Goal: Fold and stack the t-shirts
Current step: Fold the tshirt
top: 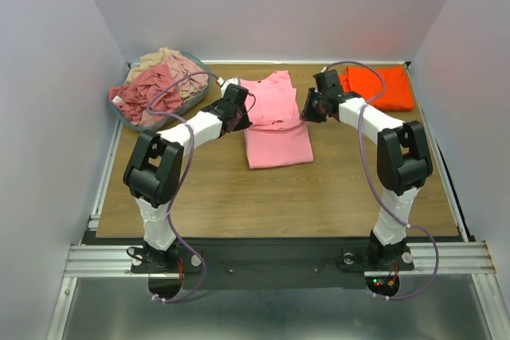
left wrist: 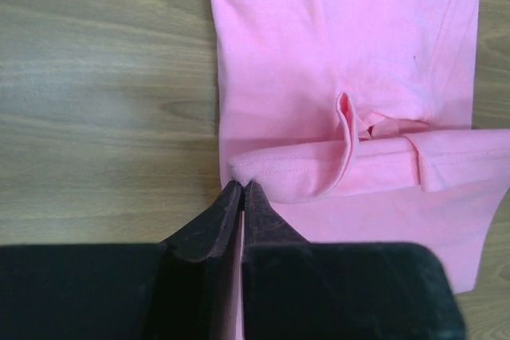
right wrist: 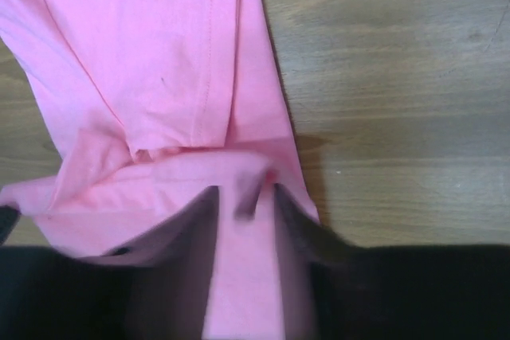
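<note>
A light pink t-shirt (top: 275, 121) lies partly folded in the middle of the wooden table (top: 239, 197). My left gripper (top: 241, 111) sits at its left edge. In the left wrist view the gripper (left wrist: 243, 185) is opening at a folded hem of the pink shirt (left wrist: 343, 53). My right gripper (top: 307, 107) is at the shirt's right edge. In the right wrist view the gripper (right wrist: 243, 193) is blurred, its jaws apart with pink shirt (right wrist: 135, 53) cloth between them. A folded bright orange t-shirt (top: 381, 85) lies at the back right.
A grey-blue oval basket (top: 126, 117) at the back left holds crumpled dusty rose (top: 147, 89) and beige (top: 163, 60) shirts. White walls close in the table on three sides. Bare wood lies in front of the pink shirt.
</note>
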Motion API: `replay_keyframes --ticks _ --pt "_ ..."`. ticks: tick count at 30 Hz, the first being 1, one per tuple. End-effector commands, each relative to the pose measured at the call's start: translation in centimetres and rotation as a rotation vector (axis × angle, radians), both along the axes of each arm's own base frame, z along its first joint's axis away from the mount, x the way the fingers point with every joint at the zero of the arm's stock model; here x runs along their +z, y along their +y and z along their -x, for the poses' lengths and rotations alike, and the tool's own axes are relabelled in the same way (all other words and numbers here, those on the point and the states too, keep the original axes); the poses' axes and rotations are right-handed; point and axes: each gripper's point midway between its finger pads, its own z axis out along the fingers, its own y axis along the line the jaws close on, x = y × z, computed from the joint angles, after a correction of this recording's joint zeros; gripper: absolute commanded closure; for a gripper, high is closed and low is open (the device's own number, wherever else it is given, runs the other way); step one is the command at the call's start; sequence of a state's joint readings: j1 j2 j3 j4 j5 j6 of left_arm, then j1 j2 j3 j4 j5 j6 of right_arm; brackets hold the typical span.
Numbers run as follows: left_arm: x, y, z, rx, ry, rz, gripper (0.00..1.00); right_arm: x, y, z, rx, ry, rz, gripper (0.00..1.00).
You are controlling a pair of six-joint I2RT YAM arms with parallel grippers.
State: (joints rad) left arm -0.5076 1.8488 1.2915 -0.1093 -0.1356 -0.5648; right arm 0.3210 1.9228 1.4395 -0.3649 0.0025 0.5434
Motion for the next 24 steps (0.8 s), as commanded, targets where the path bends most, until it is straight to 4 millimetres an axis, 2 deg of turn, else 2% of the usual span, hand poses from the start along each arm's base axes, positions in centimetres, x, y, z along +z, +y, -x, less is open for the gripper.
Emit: replay_keyframes --ticks 1,2,3,4,5,6,7,8,10,11,13,14,16,18,19,20,21,23,24 --pt "2.9 0.2 -2.0 -0.004 -0.071 -0.011 0.49 2.4 0.4 -1.6 0.036 -0.066 -0.038 0.54" --pt "3.3 -0.1 -2.1 -0.024 -0.073 -0.01 0.46 3.0 0.7 -1.3 0.048 -0.07 -0.056 0.47" --pt "3.2 -0.2 -1.6 -0.035 -0.053 -0.009 0.39 3.2 0.8 -0.9 0.055 -0.064 -0.067 0.21" --pt "4.1 -0.5 -1.3 -0.052 -0.063 0.01 0.35 3.5 1.4 -0.3 0.081 -0.058 -0.094 0.04" --pt "3.6 -0.6 -0.5 -0.072 -0.051 0.021 0.25 4.7 1.5 0.1 0.093 -0.077 -0.111 0.0" --pt "3.8 -0.5 0.0 -0.071 -0.055 0.027 0.05 4.2 1.5 1.0 0.104 -0.056 -0.12 0.0" --pt "5.0 -0.4 0.6 -0.07 -0.077 0.038 0.04 4.5 2.1 1.8 0.138 -0.049 -0.15 0.0" --pt "4.2 0.1 1.7 -0.059 -0.057 0.037 0.04 4.6 2.4 2.5 0.161 -0.042 -0.168 0.0" --pt "4.3 0.5 2.9 -0.051 -0.063 0.057 0.04 5.3 3.1 3.9 0.21 -0.036 -0.217 0.0" --pt "3.9 0.7 4.6 -0.061 -0.053 0.068 0.02 4.9 4.2 5.2 0.261 -0.013 -0.256 0.0" --pt "4.8 0.5 6.1 -0.058 -0.077 0.12 0.02 4.4 5.6 6.2 0.312 -0.003 -0.277 0.0" --pt "3.2 0.7 7.7 -0.066 -0.049 0.12 0.02 4.1 7.0 7.0 0.349 0.004 -0.283 0.0" --pt "1.8 1.5 9.9 -0.048 -0.018 0.133 0.02 2.9 9.1 7.9 0.412 0.025 -0.267 0.0" --pt "1.1 2.4 11.2 -0.027 -0.001 0.135 0.02 2.9 10.3 7.6 0.435 0.016 -0.263 0.0" --pt "1.5 2.7 11.8 -0.009 -0.011 0.159 0.02 2.7 10.7 7.4 0.439 0.017 -0.26 0.0" --pt "1.2 3.1 12.5 0.001 -0.005 0.168 0.02 1.8 11.1 7.1 0.438 0.027 -0.249 0.0" --pt "-0.2 3.8 13.7 0.009 0.021 0.161 0.02 2.3 11.6 6.5 0.445 0.009 -0.251 0.0" --pt "-0.8 4.6 15.1 0.017 0.03 0.17 0.01 1.1 12.1 5.7 0.442 0.027 -0.247 0.0" --pt "-1.1 4.9 15.6 0.025 0.038 0.165 0.02 1.5 12.5 4.9 0.447 0.01 -0.246 0.0"
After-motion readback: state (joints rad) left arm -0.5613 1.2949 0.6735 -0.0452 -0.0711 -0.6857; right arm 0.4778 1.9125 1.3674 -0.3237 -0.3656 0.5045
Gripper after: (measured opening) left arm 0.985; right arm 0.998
